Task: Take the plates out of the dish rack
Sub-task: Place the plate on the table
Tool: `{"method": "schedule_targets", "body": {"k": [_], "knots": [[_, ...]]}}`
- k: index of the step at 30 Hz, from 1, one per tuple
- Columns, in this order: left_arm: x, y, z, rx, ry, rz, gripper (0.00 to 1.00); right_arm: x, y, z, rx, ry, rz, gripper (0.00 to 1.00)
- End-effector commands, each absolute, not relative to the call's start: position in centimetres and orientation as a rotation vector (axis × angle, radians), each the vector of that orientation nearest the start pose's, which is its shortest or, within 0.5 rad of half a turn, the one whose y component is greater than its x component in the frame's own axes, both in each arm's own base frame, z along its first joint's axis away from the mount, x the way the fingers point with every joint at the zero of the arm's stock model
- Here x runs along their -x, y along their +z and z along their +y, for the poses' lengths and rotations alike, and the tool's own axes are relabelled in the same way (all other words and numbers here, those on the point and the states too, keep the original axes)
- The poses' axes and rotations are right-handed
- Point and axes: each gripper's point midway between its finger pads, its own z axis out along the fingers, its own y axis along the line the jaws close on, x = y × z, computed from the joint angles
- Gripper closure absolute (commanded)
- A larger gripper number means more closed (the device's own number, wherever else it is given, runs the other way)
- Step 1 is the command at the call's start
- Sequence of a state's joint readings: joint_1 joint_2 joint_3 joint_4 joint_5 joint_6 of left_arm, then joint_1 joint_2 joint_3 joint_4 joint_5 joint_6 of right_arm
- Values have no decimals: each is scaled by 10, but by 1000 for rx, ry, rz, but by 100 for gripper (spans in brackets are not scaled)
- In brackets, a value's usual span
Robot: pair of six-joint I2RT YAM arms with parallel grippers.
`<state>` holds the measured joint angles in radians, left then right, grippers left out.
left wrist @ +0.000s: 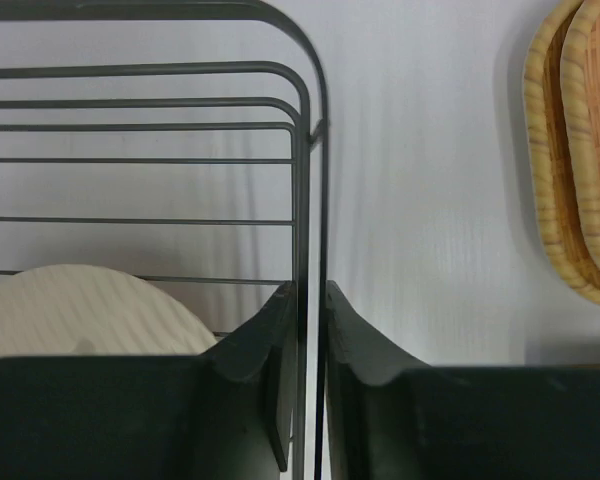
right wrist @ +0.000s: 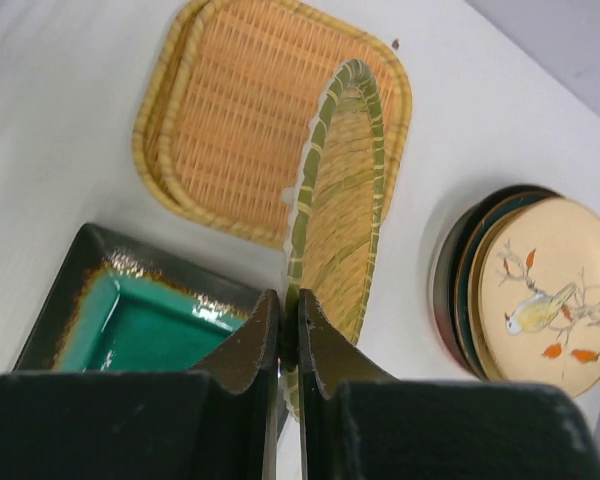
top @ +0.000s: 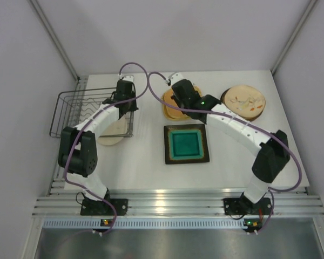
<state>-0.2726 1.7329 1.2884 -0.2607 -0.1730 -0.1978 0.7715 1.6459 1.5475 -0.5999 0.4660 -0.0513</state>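
1. Right claw [right wrist: 290, 325] is pressed onto the rim of a woven plate [right wrist: 345, 190], held on edge with its long axis running away from the fingertips.
2. The woven stack [right wrist: 230, 130] lies just beyond and below that plate, so laying it flat there looks like the next move.
3. Left claw [left wrist: 308, 320] pinches a side wire of the rack [left wrist: 140, 71]. One pale plate [left wrist: 80, 310] lies inside, to the claw's left in its wrist view.

The dark wire dish rack [top: 86, 108] sits at the left rear of the desk [top: 146, 172], with a plain cream plate [top: 113, 136] at its near right corner. The right pincer [right wrist: 289, 305] grips a green-edged woven plate [right wrist: 345, 200], which stands on edge above two stacked woven plates [right wrist: 250, 120]. A square teal plate [top: 186, 143] lies flat mid-desk. The round plates [top: 244, 101] are stacked at the right, a bird-painted one on top.
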Motion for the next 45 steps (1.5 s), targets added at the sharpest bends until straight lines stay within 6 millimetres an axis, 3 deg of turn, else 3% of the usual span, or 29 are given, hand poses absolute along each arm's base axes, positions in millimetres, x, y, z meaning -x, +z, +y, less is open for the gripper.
{"method": "schedule_targets", "body": {"k": [1, 2, 3, 4, 5, 6, 9, 11, 14, 15, 16, 17, 18, 21, 26, 31, 33, 34, 35, 36, 37, 39, 40, 41, 44, 45], "knots": [[-463, 116, -71, 239, -27, 2286, 77, -412, 252, 268, 665, -248, 1950, 100], [-461, 112, -70, 249, -31, 2300, 71, -419, 250, 272, 687, -265, 1936, 100], [-458, 107, -72, 254, -44, 2314, 66, -429, 235, 280, 702, -284, 1946, 100], [-455, 107, -74, 267, -66, 2316, 64, -438, 240, 282, 685, -299, 1929, 100], [-452, 103, -74, 272, -73, 2318, 61, -446, 222, 287, 719, -329, 1945, 100], [-451, 108, -74, 284, -89, 2303, 59, -454, 227, 290, 702, -331, 1932, 100], [-445, 110, -75, 299, -123, 2290, 55, -467, 209, 296, 729, -384, 1925, 100], [-441, 122, -80, 318, -181, 2263, 48, -476, 199, 296, 731, -428, 1921, 100], [-433, 138, -84, 338, -247, 2220, 25, -484, 184, 296, 752, -496, 1919, 100], [-430, 154, -84, 352, -269, 2179, 24, -486, 181, 294, 751, -520, 1917, 100], [-429, 161, -84, 361, -277, 2156, 10, -488, 178, 295, 757, -532, 1910, 100], [-424, 165, -83, 365, -285, 2142, 5, -490, 169, 294, 766, -542, 1920, 100], [-422, 182, -80, 382, -295, 2096, 4, -491, 166, 295, 769, -544, 1921, 100], [-414, 204, -69, 430, -288, 2028, 1, -494, 154, 296, 758, -545, 1927, 100], [-402, 224, -47, 499, -220, 1980, 1, -495, 135, 297, 749, -548, 1953, 98], [-392, 231, -29, 537, -190, 1956, 1, -482, 122, 296, 725, -471, 2010, 69], [-390, 229, -22, 535, -180, 1966, 1, -474, 131, 298, 712, -408, 2015, 52], [-389, 229, -20, 535, -181, 1973, 1, -470, 146, 298, 671, -363, 2010, 48], [-389, 225, -13, 546, -169, 1983, 1, -466, 148, 302, 677, -315, 2017, 42], [-388, 226, -11, 549, -177, 1984, 1, -463, 154, 303, 663, -277, 2018, 39], [-388, 224, -9, 552, -183, 1988, 1, -459, 174, 303, 611, -219, 2005, 36], [-387, 224, -4, 557, -200, 1993, 1, -452, 186, 310, 594, -110, 2004, 29], [-386, 224, -5, 550, -205, 1996, 1, -448, 208, 310, 533, -36, 1985, 27], [-385, 225, 5, 572, -191, 1987, 1, -445, 216, 312, 520, 15, 1979, 26], [-382, 225, 10, 576, -184, 1994, 1, -432, 254, 327, 469, 236, 1938, 22], [-381, 224, 10, 575, -192, 1997, 1, -424, 268, 343, 498, 369, 1921, 19]]}}
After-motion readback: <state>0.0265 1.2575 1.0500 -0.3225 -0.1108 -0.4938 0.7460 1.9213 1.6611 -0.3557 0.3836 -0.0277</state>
